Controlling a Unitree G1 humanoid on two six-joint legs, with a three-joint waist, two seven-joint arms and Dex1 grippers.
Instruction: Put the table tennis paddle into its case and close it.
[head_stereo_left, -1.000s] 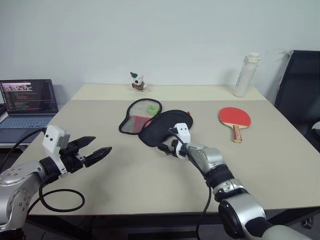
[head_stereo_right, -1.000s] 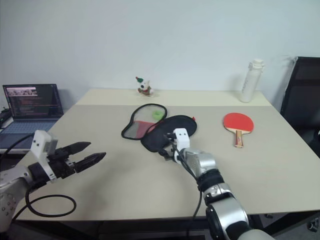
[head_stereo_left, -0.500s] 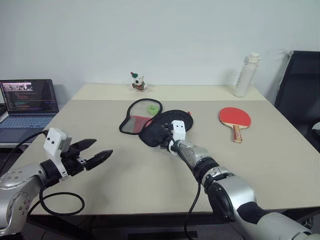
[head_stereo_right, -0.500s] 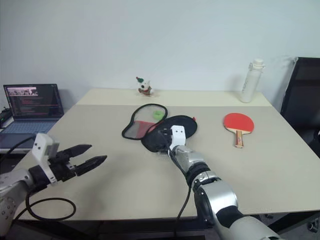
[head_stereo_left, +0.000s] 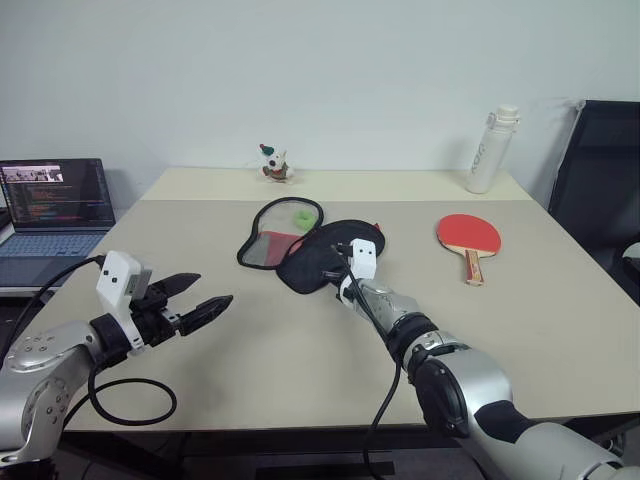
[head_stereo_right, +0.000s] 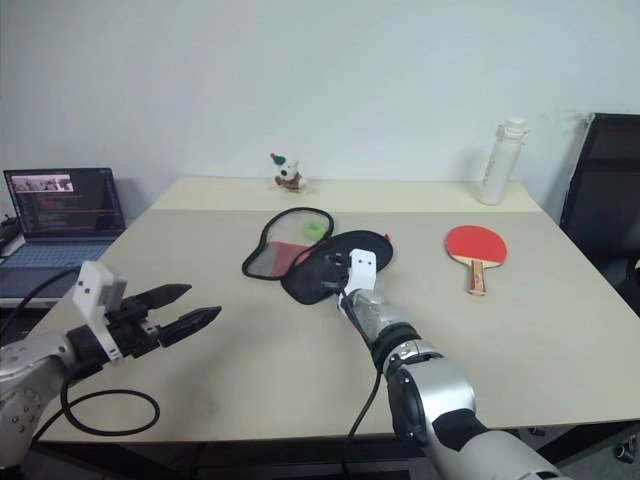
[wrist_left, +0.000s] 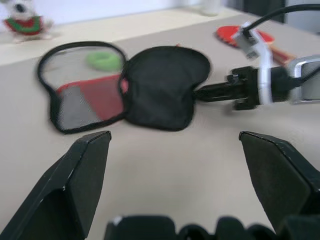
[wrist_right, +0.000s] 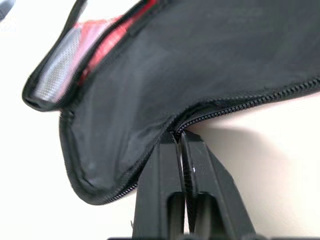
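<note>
The case lies unzipped and spread flat at the table's middle, its black half to the right and its red half with the mesh pocket to the left. My right gripper is shut on the zipper edge of the black half, at its near rim. The table tennis paddle lies red face up on the right of the table, handle toward me, apart from the case. My left gripper hovers open over the table's left front, pointing at the case from a distance.
A green ring rests on the mesh half. A small toy figure and a white bottle stand at the back. An open laptop sits on the left, a black chair on the right.
My right gripper has closed its fingers on the black half's near edge, and its wrist has levelled out. The left gripper has kept its place, still open.
</note>
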